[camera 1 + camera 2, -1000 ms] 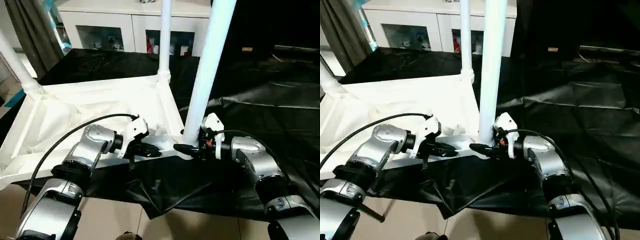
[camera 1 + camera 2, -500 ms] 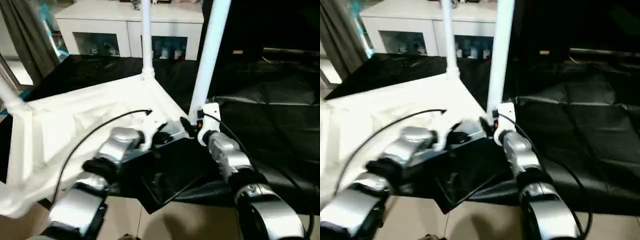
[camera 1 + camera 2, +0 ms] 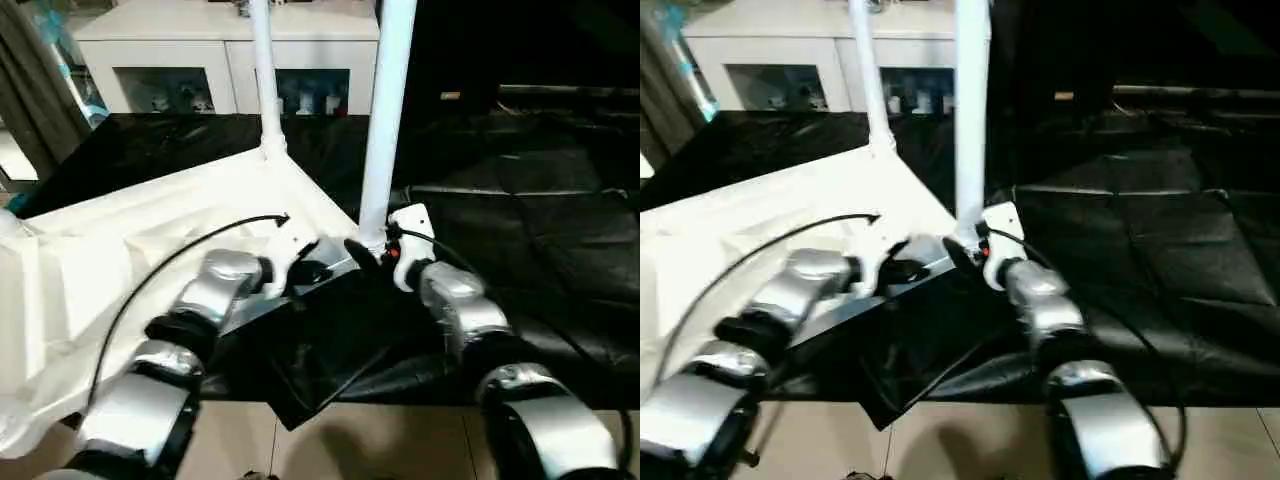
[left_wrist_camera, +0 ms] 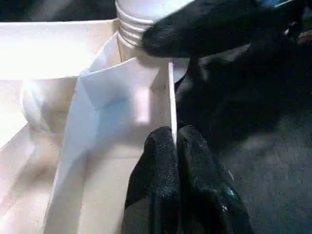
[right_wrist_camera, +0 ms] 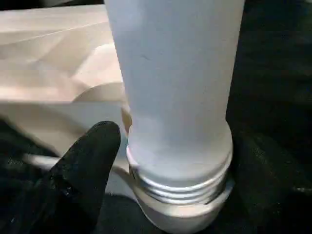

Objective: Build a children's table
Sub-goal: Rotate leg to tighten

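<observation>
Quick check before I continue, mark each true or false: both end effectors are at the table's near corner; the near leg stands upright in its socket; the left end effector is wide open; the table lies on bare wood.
1. Both the left end effector and the right end effector are at the table's near corner: true.
2. The near leg stands upright in its socket: true.
3. The left end effector is wide open: false, it is shut.
4. The table lies on bare wood: false, it lies on a black sheet.

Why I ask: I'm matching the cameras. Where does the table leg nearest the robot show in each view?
Left eye view: the near leg stands upright just right of centre, running out the top.
Right eye view: upright at centre.
Left wrist view: its threaded foot, at the top edge.
Right wrist view: a thick column through the middle.
Shared landmark: the right end effector's black finger beside the leg's foot.
</observation>
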